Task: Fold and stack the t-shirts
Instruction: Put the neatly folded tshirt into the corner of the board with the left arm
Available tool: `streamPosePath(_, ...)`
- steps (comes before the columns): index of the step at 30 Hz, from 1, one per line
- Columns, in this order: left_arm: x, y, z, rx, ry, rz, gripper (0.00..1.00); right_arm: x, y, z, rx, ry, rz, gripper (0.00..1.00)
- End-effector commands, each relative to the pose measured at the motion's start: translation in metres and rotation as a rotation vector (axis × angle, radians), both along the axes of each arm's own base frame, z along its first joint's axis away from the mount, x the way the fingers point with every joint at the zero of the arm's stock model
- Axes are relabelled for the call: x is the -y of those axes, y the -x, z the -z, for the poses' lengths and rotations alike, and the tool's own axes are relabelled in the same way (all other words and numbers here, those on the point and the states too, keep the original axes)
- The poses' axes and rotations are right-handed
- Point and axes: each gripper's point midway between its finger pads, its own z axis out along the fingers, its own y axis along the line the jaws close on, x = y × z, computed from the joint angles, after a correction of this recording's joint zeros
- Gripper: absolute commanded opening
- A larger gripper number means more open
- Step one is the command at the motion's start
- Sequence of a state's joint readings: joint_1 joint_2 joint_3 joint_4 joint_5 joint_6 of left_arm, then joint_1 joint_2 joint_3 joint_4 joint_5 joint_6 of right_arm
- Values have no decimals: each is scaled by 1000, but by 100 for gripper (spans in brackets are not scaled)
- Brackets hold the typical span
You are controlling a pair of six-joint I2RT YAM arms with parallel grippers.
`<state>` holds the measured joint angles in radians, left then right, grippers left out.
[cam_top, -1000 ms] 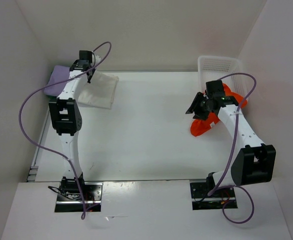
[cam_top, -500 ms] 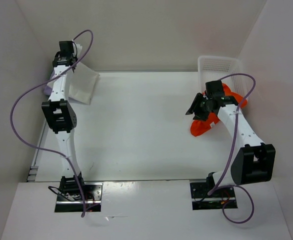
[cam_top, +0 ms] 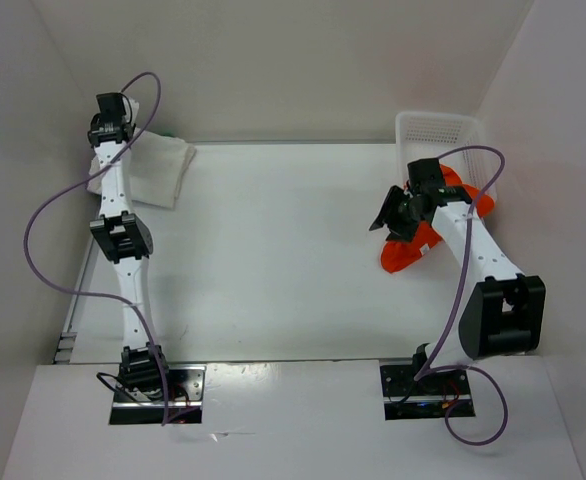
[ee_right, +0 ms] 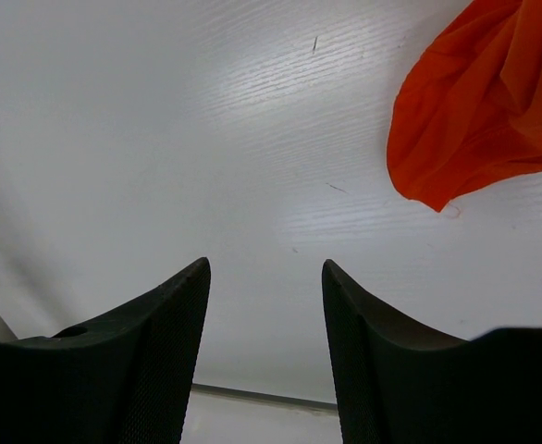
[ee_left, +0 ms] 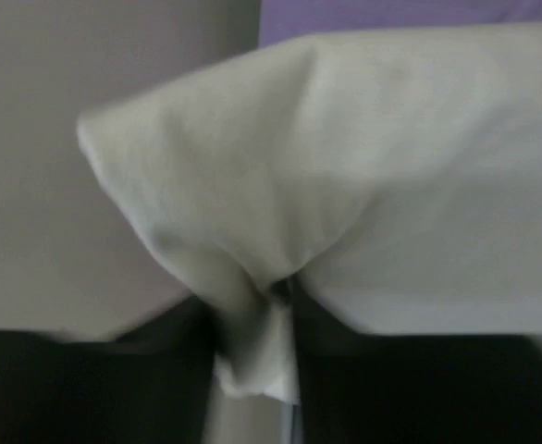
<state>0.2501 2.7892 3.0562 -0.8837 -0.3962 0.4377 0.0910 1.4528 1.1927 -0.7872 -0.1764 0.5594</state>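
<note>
My left gripper [cam_top: 108, 118] is far out in the back left corner. In the left wrist view a bunched edge of the white t-shirt [ee_left: 373, 166] is pinched between its dark fingers [ee_left: 141, 379]. The rest of that white t-shirt [cam_top: 163, 170] drapes down to the table, over the lavender-purple t-shirt [ee_left: 391, 14]. The orange-red t-shirt [cam_top: 405, 252] lies crumpled at the right, spilling from the basket. My right gripper [cam_top: 389, 214] hovers at its left edge, open and empty [ee_right: 265, 277], with the orange-red t-shirt [ee_right: 484, 111] off to its upper right.
A white mesh basket [cam_top: 441, 128] stands at the back right against the wall. White walls close in the table on the left, back and right. A purple cable [cam_top: 43, 215] loops off the left arm.
The left arm swung left and back towards the corner, dragging the white t-shirt over the lavender-purple one. The right gripper stayed by the orange-red t-shirt, its jaws slightly wider.
</note>
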Motion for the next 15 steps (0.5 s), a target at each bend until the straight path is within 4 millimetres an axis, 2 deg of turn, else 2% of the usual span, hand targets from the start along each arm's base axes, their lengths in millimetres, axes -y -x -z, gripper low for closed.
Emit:
streamPosePath(1,-33,16,-16,51,-29,-120,62,0,-6,-15,29,7,-10,58)
streamPosePath(2,-36,16,-26,78,-46,-134,75,0,-7,-11,20,13,-18,58)
streamPosePath(3,-43,20,-26,82,-48,-160,83,0,-7,-11,20,13,-18,58)
streamPosePath(5,-52,23,-29,89,-63,-185,93,-2,-8,-15,28,4,-23,58)
streamPosePath(7,-58,28,-35,97,-70,-202,98,-6,-7,-15,28,-4,-36,58)
streamPosePath(12,-52,30,-62,150,-52,-192,100,-6,-4,-19,40,-5,-37,58)
streamPosePath(13,-48,34,-71,148,-39,-175,100,-6,-4,-22,51,-6,-37,58)
streamPosePath(15,-26,28,-76,153,50,-57,100,-4,-3,-26,64,3,-30,59)
